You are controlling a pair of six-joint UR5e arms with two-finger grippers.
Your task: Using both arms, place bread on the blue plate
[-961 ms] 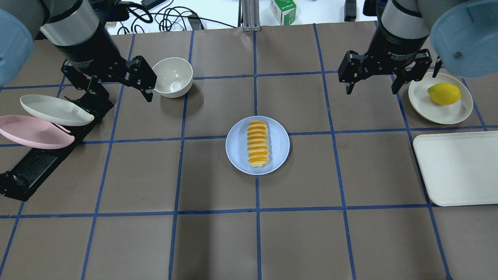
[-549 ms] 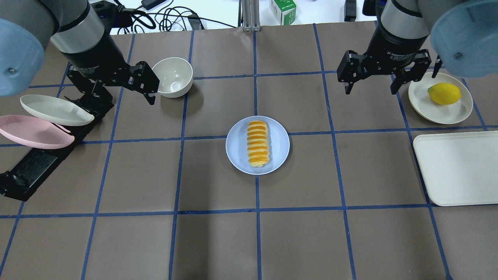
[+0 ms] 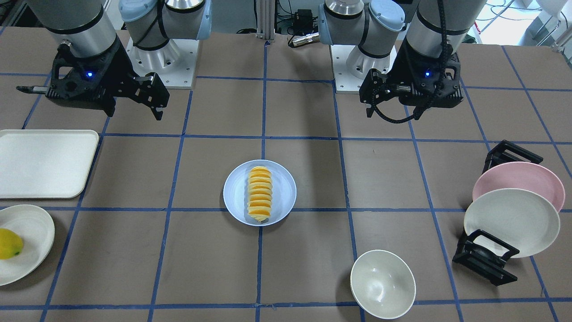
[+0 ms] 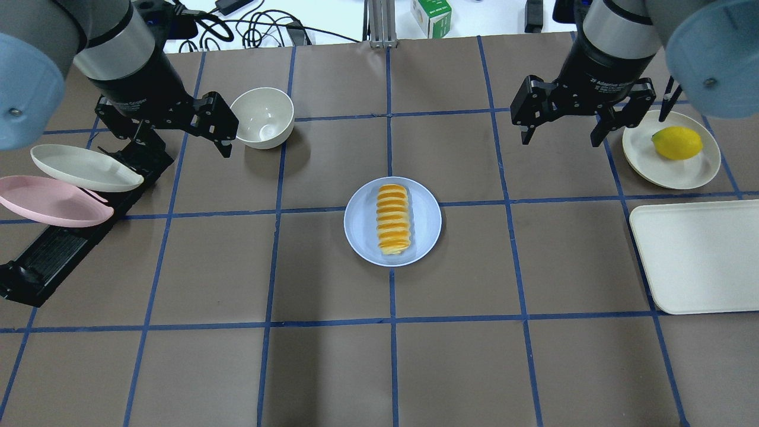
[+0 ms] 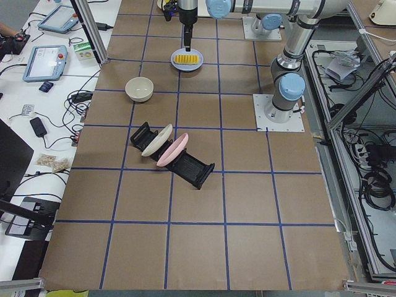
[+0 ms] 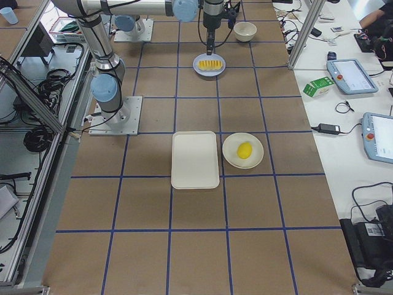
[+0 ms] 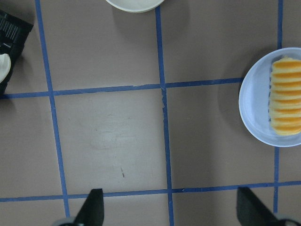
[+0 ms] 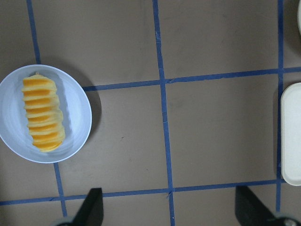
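Bread [image 4: 393, 219] lies lengthwise, 12 to 6 o'clock, on the blue plate [image 4: 363, 232] at the table's middle, well apart from both grippers. Far out at the plate's 9 o'clock, a black rack [image 4: 53, 255] holds a pink plate [image 4: 50, 201] and a cream plate [image 4: 83, 168], both tilted. The left gripper [image 4: 181, 136] hangs at the blue plate's 10 o'clock, jaws spread wide and holding nothing, with a white bowl [image 4: 262, 117] just beside it at 3 o'clock. The right gripper [image 4: 560, 139] hangs at 2 o'clock, jaws likewise wide and empty. Farther right, a lemon [image 4: 676, 142] sits on a second cream plate [image 4: 670, 173]; a cream tray [image 4: 699, 255] lies at its 6 o'clock.
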